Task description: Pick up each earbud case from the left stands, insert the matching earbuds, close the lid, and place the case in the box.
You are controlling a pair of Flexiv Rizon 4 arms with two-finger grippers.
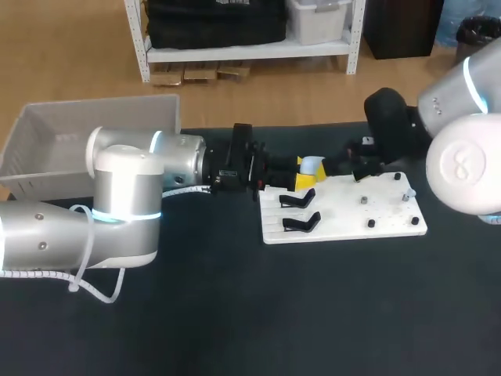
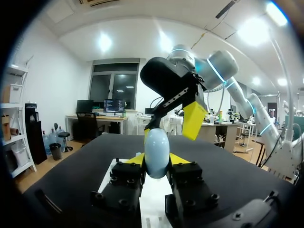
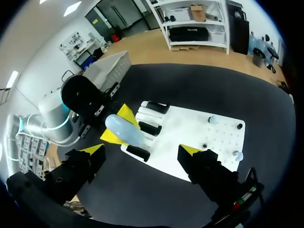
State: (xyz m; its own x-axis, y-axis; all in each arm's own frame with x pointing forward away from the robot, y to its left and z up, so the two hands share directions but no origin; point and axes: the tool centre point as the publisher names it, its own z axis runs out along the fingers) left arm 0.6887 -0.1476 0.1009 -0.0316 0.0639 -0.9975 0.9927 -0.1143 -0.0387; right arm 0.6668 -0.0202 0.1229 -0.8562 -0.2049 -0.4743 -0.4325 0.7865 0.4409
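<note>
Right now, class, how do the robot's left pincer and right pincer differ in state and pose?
The left pincer is shut on the pale blue earbud case; the right pincer is open and empty. The left pincer's fingers sit close together; the right pincer's stand wide apart. Both have yellow tips and face each other at the white board.
</note>
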